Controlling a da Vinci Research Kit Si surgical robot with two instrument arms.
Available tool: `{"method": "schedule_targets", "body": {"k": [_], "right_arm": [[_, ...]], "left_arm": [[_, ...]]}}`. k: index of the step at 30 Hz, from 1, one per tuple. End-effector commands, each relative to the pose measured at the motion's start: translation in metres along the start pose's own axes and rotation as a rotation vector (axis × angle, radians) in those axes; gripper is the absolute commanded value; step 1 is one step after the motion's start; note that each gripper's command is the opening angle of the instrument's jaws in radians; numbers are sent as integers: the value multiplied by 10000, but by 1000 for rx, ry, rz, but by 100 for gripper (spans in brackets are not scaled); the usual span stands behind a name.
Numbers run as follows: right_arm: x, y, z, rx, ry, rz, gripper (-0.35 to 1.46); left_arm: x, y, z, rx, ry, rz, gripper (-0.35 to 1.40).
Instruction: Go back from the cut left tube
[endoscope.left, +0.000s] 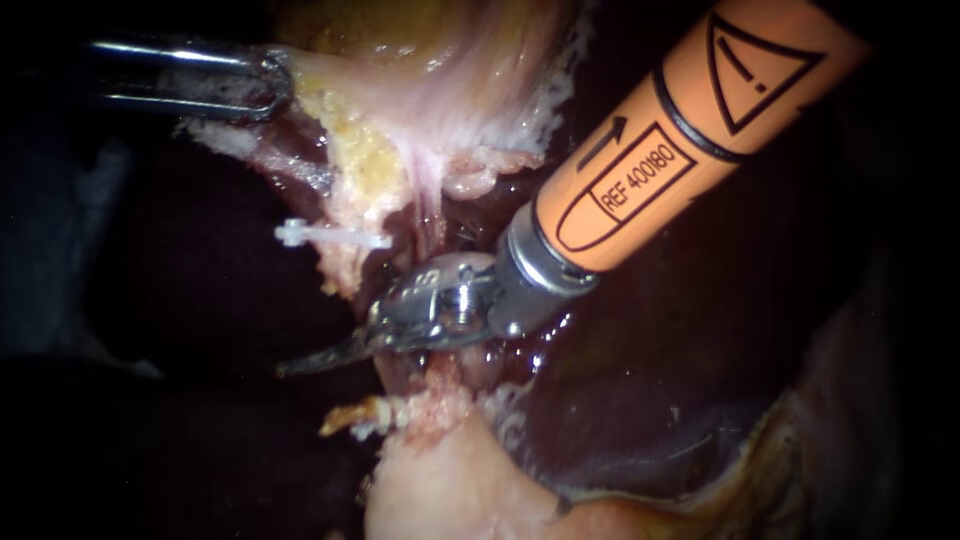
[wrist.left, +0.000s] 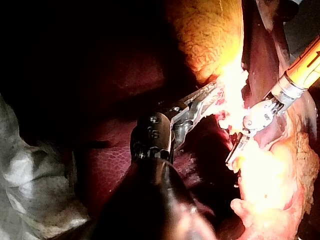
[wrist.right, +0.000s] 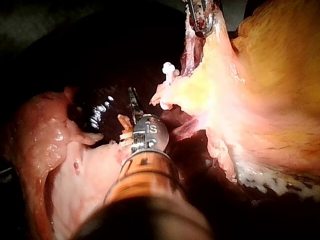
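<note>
Tube (endoscope.left: 342, 268) with white clip (endoscope.left: 330, 236) lies beside the closed, empty right instrument (endoscope.left: 297, 364); left instrument (endoscope.left: 272, 86) clamps tissue (endoscope.left: 322, 74).

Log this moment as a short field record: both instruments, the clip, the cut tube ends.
left instrument: shut on pale tissue, holding it taut
right instrument: shut, holding nothing, lying across the gap between the cut ends
clip: white, across the upper cut end
lower cut end: ragged, just under the right instrument
liver: dark, behind the right instrument's shaft
</note>
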Motion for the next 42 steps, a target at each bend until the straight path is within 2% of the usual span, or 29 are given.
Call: {"method": "schedule_targets", "body": {"k": [1, 2, 3, 6, 9, 13, 17, 20, 24, 28, 32, 35, 39, 42], "right_arm": [[1, -1, 1, 1, 0, -1, -35], [1, -1, 1, 0, 0, -1, -35], [2, -1, 2, 1, 3, -1, -13], [5, -1, 6, -2, 22, -2, 73], [8, -2, 9, 5, 60, 12, 110], [10, -3, 10, -7, 84, 28, 128], [9, -4, 9, -27, 90, 35, 137], [9, -9, 2, -52, 97, 36, 140], [9, -25, -20, -176, 129, 45, 143], [5, -51, -52, -342, 142, -25, 143], [-3, -71, -87, -434, 125, -85, 143], [-12, -81, -115, -472, 109, -118, 143], [-25, -89, -154, -499, 79, -161, 143], [-35, -95, -185, -492, 53, -165, 143]], "left_arm": [[0, 0, 0, 0, 0, 0, -35], [0, 0, 0, 0, 0, 0, -35], [0, 0, 0, 0, 0, 0, -35], [0, 0, 0, 0, 0, 0, -35], [0, 0, 0, 0, 0, 0, -35], [0, -1, 0, -1, 0, 0, -35], [0, -2, -1, -1, -1, 1, -35], [0, -3, -1, -1, -1, 1, -35], [-1, -3, -1, -2, -1, 1, -35], [-1, -4, -2, -3, -1, 1, -35], [-1, -5, -4, -3, -2, 2, -35], [-1, -6, -3, -3, -2, 2, -35], [-1, -6, -4, -3, -2, 2, -35], [-1, -6, -4, -3, -2, 2, -35]]}}
